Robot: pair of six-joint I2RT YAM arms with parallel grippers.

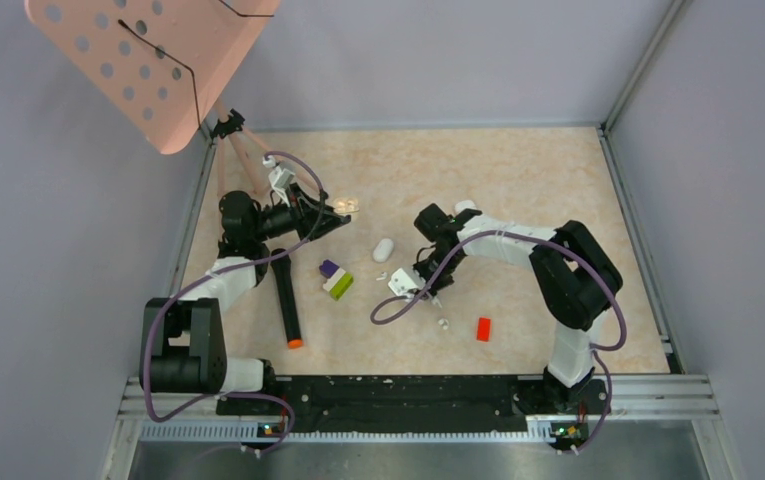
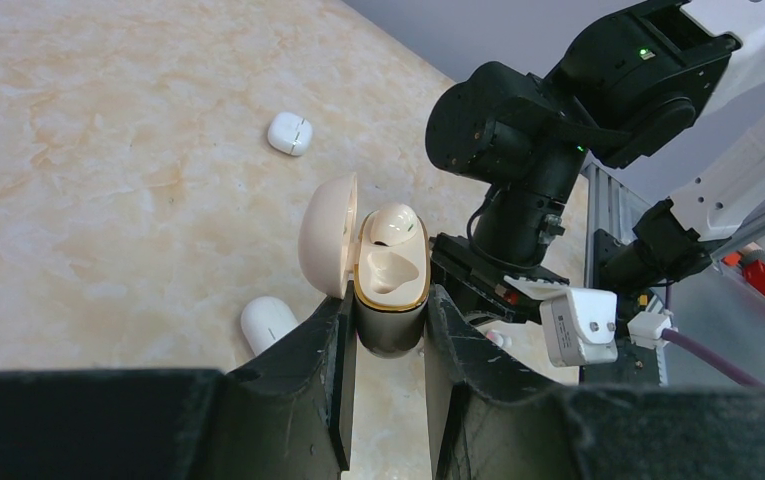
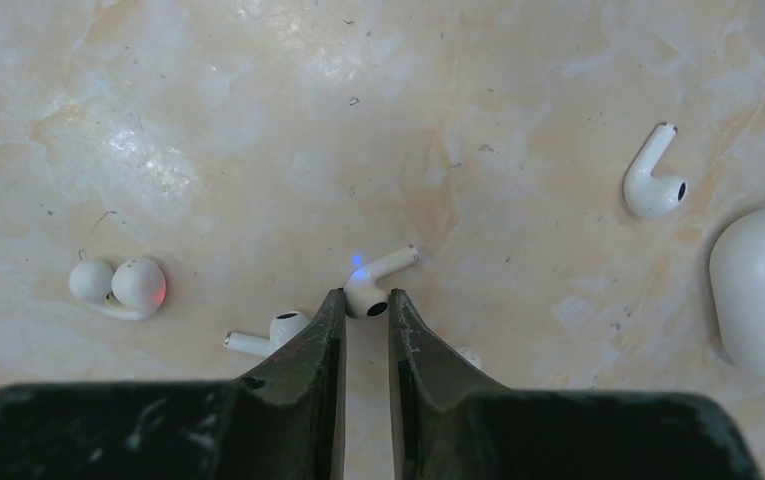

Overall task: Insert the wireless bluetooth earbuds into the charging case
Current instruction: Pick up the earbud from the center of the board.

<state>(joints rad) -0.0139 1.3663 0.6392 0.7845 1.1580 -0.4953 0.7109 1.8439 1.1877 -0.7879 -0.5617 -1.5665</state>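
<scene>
Right wrist view: a stemmed earbud (image 3: 390, 267), lying on the table (image 3: 258, 120), is pinched at its head between the nearly closed jaws of the right gripper (image 3: 366, 298). The charging case (image 2: 390, 262), its lid swung open, is clamped in the left gripper (image 2: 388, 300).

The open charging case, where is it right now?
The open charging case is upright between the left gripper's jaws in the left wrist view; from the top camera it sits left of centre, just beyond the closed white case.

The edge crops a white case (image 3: 764, 292); the tool (image 3: 366, 306) half-hides an earbud (image 3: 470, 356).
</scene>
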